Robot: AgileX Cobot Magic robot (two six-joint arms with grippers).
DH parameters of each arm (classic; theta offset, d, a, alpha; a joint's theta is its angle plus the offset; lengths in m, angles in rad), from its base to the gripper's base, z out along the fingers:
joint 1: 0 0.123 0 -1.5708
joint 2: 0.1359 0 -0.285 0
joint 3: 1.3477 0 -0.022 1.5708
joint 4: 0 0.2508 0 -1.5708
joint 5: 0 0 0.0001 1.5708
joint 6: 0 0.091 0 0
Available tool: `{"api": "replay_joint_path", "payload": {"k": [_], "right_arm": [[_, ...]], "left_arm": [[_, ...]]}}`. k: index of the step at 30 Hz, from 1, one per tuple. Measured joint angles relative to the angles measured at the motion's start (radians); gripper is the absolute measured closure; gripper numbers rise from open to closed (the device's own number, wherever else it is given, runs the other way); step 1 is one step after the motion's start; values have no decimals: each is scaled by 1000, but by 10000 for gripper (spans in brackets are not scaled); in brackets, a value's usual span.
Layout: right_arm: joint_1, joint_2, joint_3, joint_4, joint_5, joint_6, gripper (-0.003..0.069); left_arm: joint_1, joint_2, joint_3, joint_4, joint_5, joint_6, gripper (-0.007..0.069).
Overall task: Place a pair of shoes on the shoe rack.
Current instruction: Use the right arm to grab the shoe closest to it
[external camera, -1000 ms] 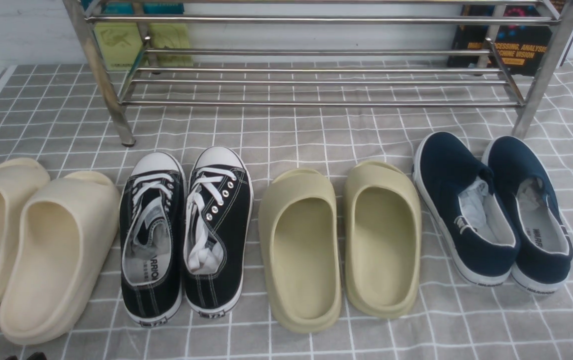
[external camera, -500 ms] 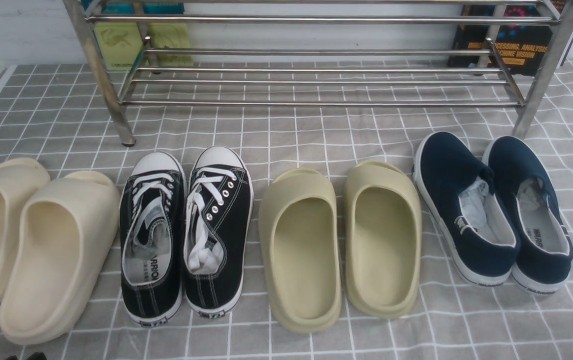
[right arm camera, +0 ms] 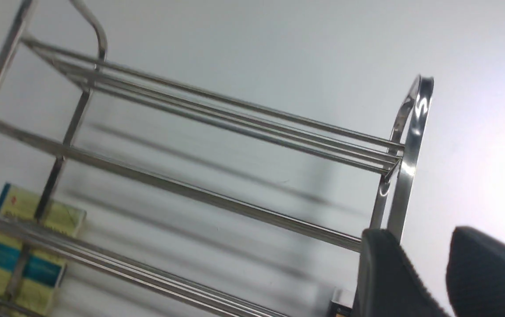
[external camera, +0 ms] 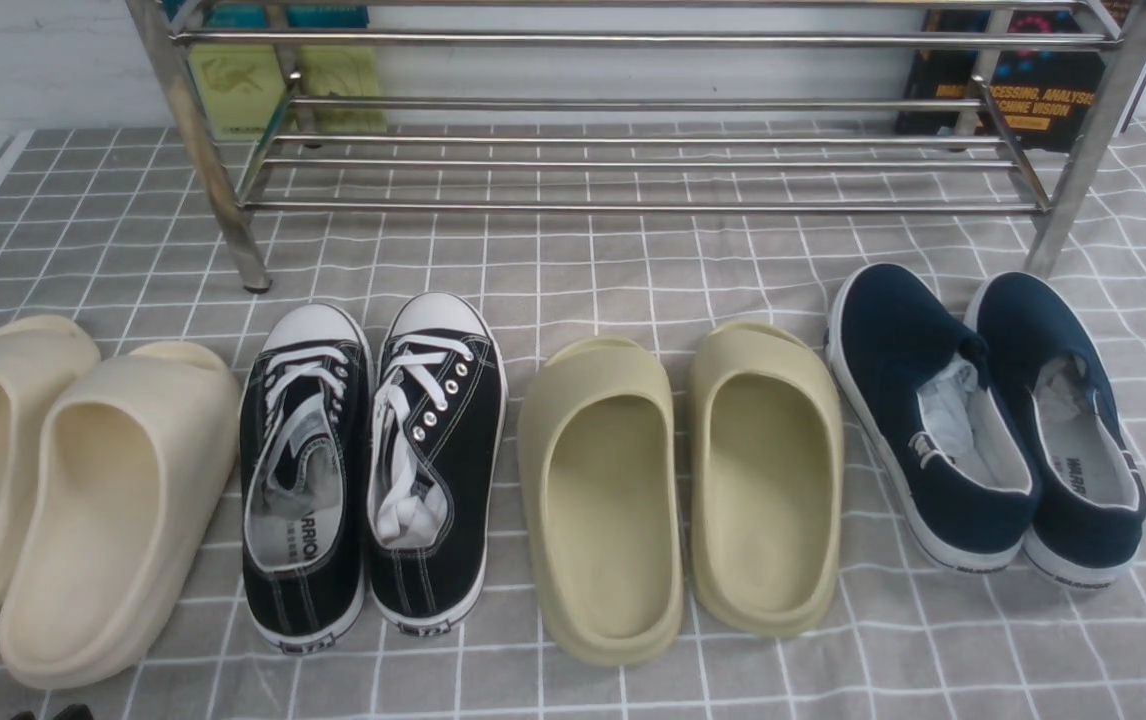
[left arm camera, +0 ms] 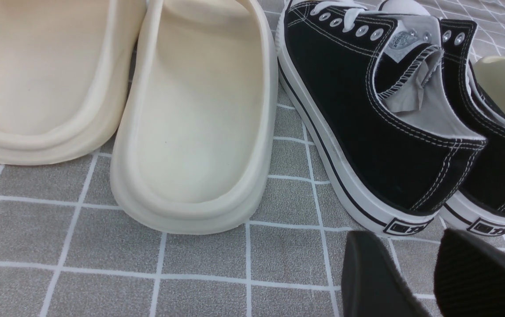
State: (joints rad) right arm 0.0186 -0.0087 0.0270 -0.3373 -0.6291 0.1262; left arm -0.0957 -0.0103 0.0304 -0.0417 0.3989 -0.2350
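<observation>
- Bench [external camera: 633, 280], covered in a grey checked cloth: carries all the footwear in one row, ahead of both claws.
- Shoe rack [external camera: 633, 207]: shiny steel bars in tiers, beyond the shoe row; upper tiers directly ahead of the right claw [right arm camera: 415, 237]; no shoe on any visible tier.
- Pair of shoes [external camera: 978, 510]: navy canvas slip-ons with white soles, side by side and touching on the cloth, toes toward the rack, just short of its right leg. On the right claw's side of the bench, but outside that claw's own camera view. Well apart from the left claw [left arm camera: 406, 240], with the olive slides [external camera: 763, 480] and black lace-up sneakers [external camera: 373, 470] between.
- Handling, by judgement: light and not fragile; canvas uppers soft and yielding, rubber soles stiffer and more grippy than slippery. Likeliest hold: heel collar or side wall, pinched between lining and outer canvas. White paper stuffing inside best left alone.
- Right claw: fingers apart, nothing between them, facing the rack.
- Left claw: fingers apart and unladen, low over the cloth, just behind the heel of the nearer black sneaker.
</observation>
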Motion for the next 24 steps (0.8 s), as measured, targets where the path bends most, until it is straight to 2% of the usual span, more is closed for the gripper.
{"api": "replay_joint_path", "payload": {"k": [3,5,6,8,10,15,17,19,20,21,22,23,24], "right_arm": [[0,33,-18,95,5,11,441],[0,104,-90,195,41,11,498],[0,112,-98,213,45,11,504],[0,219,-214,296,121,9,611],[0,312,-287,331,200,-19,657],[0,612,-436,358,422,-158,654],[1,737,-466,358,507,-186,651],[13,856,-513,360,660,-190,646],[17,882,-526,362,679,-189,645],[41,983,-590,371,848,-177,634],[44,995,-599,372,848,-177,634],[79,1102,-684,385,1013,-161,605],[100,1157,-734,387,1064,-158,585]], "left_arm": [[0,0,0,0,0,0,386],[0,0,0,0,0,0,386],[0,0,0,0,0,0,386],[0,0,0,0,0,0,386],[0,0,0,0,0,0,386],[0,0,0,0,0,0,386],[0,0,0,0,0,0,386],[0,0,0,0,0,0,386],[0,0,0,0,0,0,386],[0,0,0,0,0,0,386],[0,0,0,0,0,0,386],[0,0,0,0,0,0,386],[0,0,0,0,0,0,386]]}}
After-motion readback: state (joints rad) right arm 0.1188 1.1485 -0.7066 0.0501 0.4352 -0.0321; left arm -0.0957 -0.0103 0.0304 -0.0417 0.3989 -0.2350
